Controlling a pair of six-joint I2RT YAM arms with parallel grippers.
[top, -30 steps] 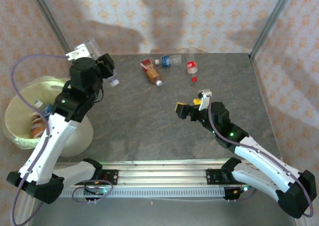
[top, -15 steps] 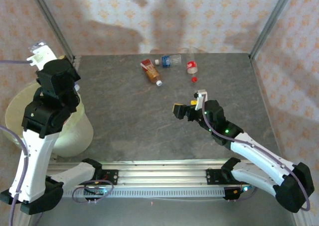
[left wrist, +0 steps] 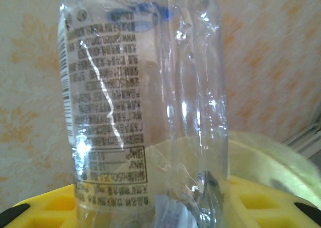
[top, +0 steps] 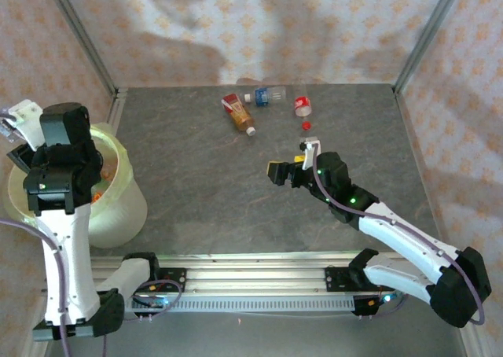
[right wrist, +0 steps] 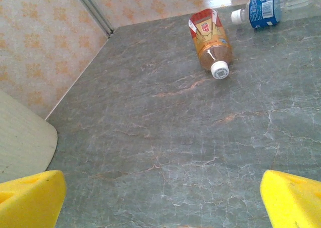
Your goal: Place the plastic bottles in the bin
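Observation:
A clear crumpled plastic bottle (left wrist: 140, 102) with a printed label stands upright between the yellow fingers (left wrist: 45, 208) of my left gripper (left wrist: 160, 213), which is shut on it. Just behind it is the yellow-green lined rim of the bin (left wrist: 266, 157). From above, the left arm hangs over the bin (top: 118, 207) at the table's left edge. Three bottles lie at the back of the table: a red-labelled amber one (top: 238, 112), a blue-labelled one (top: 267, 96) and a red-labelled clear one (top: 302, 102). My right gripper (top: 288, 171) stands open and empty mid-table, facing the amber bottle (right wrist: 210, 42).
A red cap (top: 306, 125) is on the neck of the red-labelled clear bottle. Metal frame posts (top: 420, 42) rise at the table's back corners before papered walls. The bin's pale wall (right wrist: 20, 137) shows at the left of the right wrist view.
The left arm has swung left from the table's back-left corner to over the bin, carrying the clear bottle. The right gripper has crept a little left and toward the back, still open.

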